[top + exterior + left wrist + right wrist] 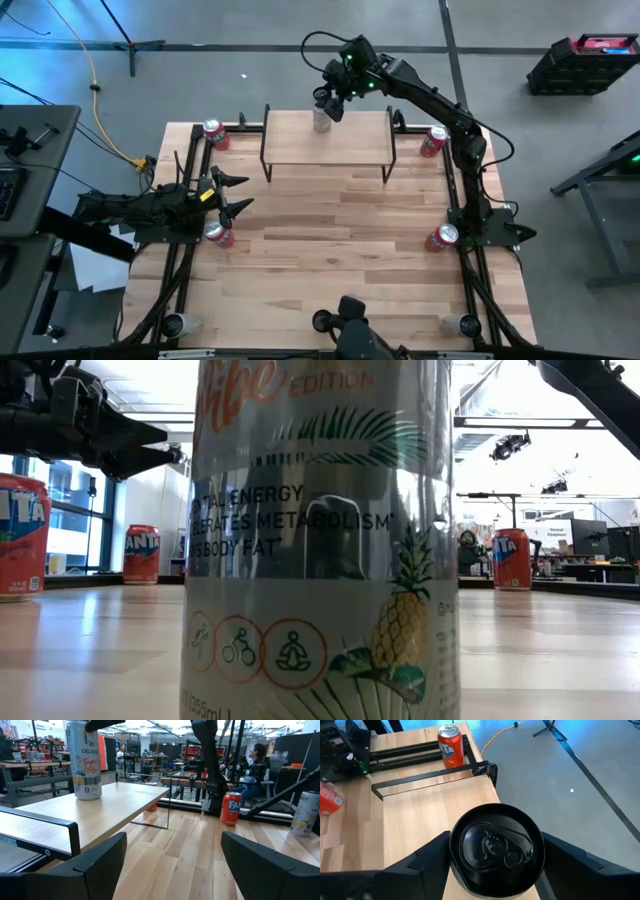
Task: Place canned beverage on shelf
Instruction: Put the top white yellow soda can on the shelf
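Now can [496, 851] upright on shelf [350, 140], between right pincer [495, 865] fingers, spread slightly, grip unclear.

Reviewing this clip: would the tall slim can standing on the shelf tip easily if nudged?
Probably yes: the slim can stands upright, tall and narrow, near the shelf edge, so a sideways nudge could topple it. Once down, its round body would likely roll. The right gripper straddles its top.
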### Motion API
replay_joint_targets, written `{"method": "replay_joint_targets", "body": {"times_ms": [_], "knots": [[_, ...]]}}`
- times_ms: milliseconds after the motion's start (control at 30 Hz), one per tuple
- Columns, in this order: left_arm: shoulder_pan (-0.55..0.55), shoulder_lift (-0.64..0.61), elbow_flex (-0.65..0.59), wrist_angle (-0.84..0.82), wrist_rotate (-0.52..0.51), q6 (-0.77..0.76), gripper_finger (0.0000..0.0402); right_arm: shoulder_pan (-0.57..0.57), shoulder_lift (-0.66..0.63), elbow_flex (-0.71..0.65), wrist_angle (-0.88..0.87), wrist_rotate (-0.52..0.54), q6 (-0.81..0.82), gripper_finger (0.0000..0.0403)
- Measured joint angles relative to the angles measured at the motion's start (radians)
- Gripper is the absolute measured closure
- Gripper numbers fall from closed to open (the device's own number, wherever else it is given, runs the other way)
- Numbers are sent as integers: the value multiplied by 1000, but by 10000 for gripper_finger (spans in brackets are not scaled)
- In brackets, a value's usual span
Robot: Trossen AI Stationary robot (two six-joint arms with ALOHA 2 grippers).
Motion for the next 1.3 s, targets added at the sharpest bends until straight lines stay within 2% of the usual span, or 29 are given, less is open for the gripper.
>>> {"method": "replay_joint_targets", "body": {"times_ms": [333,567,767,933,1133,1300], "knots": [[0,0,0,0,0,0,88,-4,-2,0,-11,-21,-84,154],[0,0,0,0,0,0,88,-49,-2,-1,-19,-133,-161,155],[0,0,0,0,0,0,88,-127,-1,-2,7,-264,-166,155],[0,0,0,0,0,0,88,-147,-1,-2,1,-321,-187,155],[0,0,0,0,0,0,88,-134,-1,-2,-18,-320,-233,150],[0,0,0,0,0,0,88,-132,-1,-2,-27,-236,-233,148]]}}
